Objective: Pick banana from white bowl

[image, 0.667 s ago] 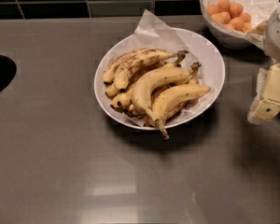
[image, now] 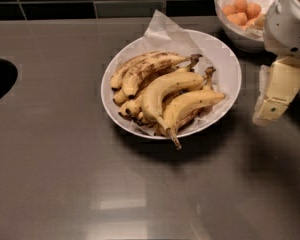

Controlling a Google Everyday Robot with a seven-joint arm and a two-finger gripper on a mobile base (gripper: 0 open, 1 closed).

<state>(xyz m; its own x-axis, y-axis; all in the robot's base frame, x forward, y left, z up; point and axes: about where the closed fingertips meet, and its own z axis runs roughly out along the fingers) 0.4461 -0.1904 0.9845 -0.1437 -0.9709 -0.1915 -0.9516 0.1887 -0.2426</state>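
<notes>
My end effector [image: 271,109] hangs over the counter [image: 65,174] to the right of the white bowl [image: 231,59], apart from its rim and just in front of the smaller bowl [image: 240,36] of orange fruits [image: 242,9]. It touches nothing and nothing shows in its hold, and it is fully open. The banana [image: 165,89] lies in the white bowl on crinkled paper [image: 160,26], on top of the speckled and brown-blotched bananas [image: 145,66], its stem reaching over the near rim.
</notes>
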